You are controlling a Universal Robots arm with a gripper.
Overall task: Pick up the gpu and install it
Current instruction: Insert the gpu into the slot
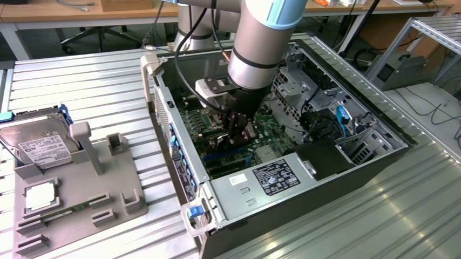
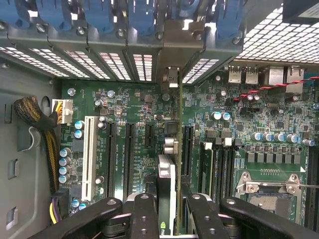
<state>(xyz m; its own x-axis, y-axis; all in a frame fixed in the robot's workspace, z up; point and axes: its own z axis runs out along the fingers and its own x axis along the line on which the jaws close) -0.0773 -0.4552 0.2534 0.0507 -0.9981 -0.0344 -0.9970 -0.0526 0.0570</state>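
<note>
Wrist view: card (image 2: 175,164) held edge-on between the closed fingers (image 2: 144,216) of the gripper (image 2: 168,219), standing upright over the green board (image 2: 129,114), metal end bracket reaching up toward the slotted rear wall (image 2: 114,64) in the upper middle of the frame. Black slots (image 2: 110,154) and one white slot (image 2: 89,154) lined up just beside the card; blue latches (image 2: 144,15) along the top. Exterior view: gripper (image 1: 236,132) lowered deep inside the open computer case (image 1: 374,162) at centre frame, card itself hard to make out there. Grey tray (image 1: 79,189) with a hard drive (image 1: 36,143) at lower left, well apart. Tight room between case walls.
</note>
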